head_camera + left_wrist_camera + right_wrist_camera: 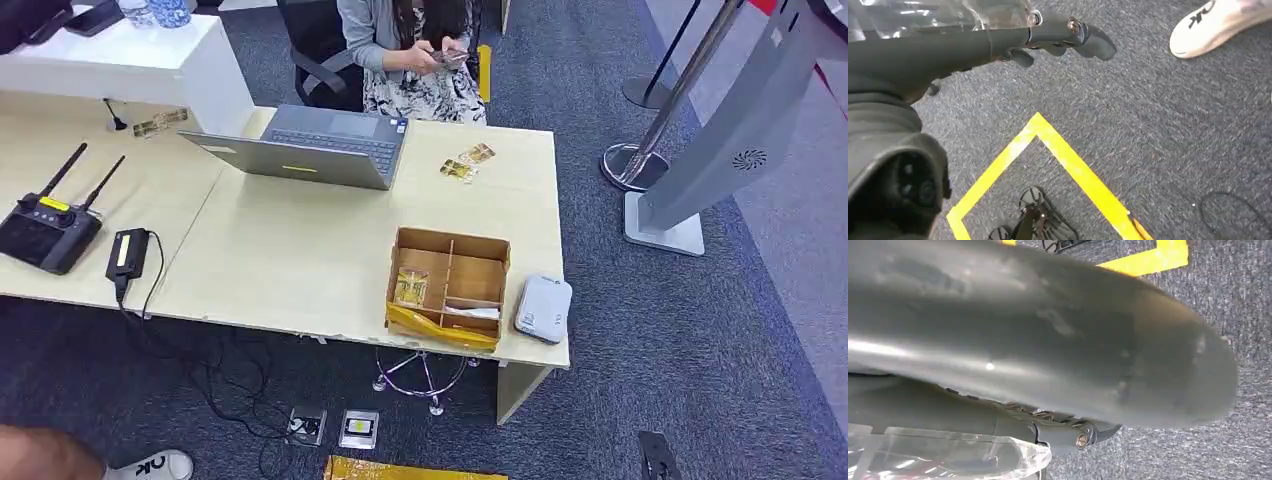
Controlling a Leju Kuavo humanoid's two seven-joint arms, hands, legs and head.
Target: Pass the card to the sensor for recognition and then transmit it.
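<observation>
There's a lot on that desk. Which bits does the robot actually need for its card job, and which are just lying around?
For the job:
cardboard box with dividers
packet inside it, likely a card
grey device beside the box, probably the sensor

Just lying about:
laptop
remote controller
black charger
loose packets

the tabletop is showing a pale wood-grain laminate with a smooth matt face, and the divided box on it is looking like plain brown cardboard, with glossy yellow tape shining along its front edge. the laptop is wearing a smooth, dull silver-grey finish, the sensor beside the box is looking like smooth light-grey plastic, and the stanchion pole is gleaming as polished metal. the carpet is reading as rough grey-blue cloth pile crossed by smooth yellow floor tape, while the left hand is showing dark matt plastic under crinkled clear film.
</observation>
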